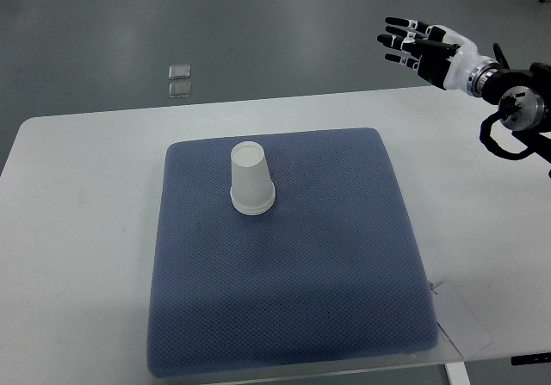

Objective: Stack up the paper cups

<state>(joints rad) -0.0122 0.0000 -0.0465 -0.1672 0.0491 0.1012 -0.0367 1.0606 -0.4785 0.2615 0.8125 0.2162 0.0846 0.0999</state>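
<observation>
One stack of white paper cups (251,180) stands upside down on the blue pad (284,316), toward its far edge and left of centre; its doubled rim suggests nested cups, and no print or label can be read on it. The pad lies on a white table (77,230). The right hand (422,47) hovers above the table's far right corner, well apart from the cups, fingers (398,39) extended and holding nothing. Two small clear squares (179,79) lie on the grey floor beyond.
</observation>
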